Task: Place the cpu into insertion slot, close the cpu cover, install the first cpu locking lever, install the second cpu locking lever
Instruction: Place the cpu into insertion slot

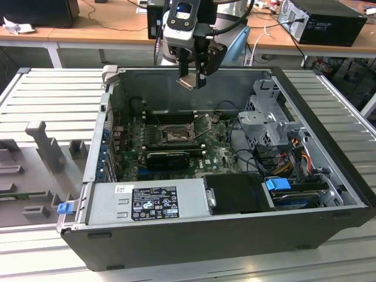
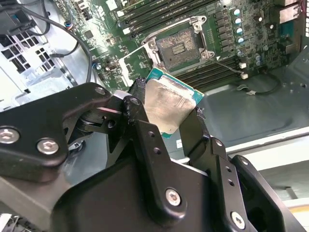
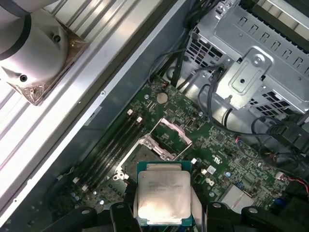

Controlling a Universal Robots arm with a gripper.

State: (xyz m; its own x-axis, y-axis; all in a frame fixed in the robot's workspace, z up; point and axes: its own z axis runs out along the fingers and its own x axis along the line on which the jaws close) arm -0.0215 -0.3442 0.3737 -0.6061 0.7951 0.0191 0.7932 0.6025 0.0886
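My gripper [image 1: 192,78] hangs above the back wall of the open computer case [image 1: 329,176], shut on the cpu [image 1: 187,82]. In both wrist views the cpu [image 2: 169,104] [image 3: 163,193] is a pale silver square on a green base, clamped by its edges between the black fingers [image 2: 140,111]. The insertion slot [image 1: 174,136] [image 2: 177,44] lies bare on the green motherboard, well below the chip. The cpu partly hides it in the first wrist view. The cpu cover [image 3: 172,131] [image 1: 202,122] stands swung up beside the slot.
A grey power supply [image 1: 147,202] fills the case's near side. At the exterior view's right are a metal drive cage [image 1: 270,117], cables and a blue-tabbed drive [image 1: 279,184]. Black memory slots [image 1: 167,116] run behind the socket. Grey fixtures [image 1: 44,144] stand on the ribbed table.
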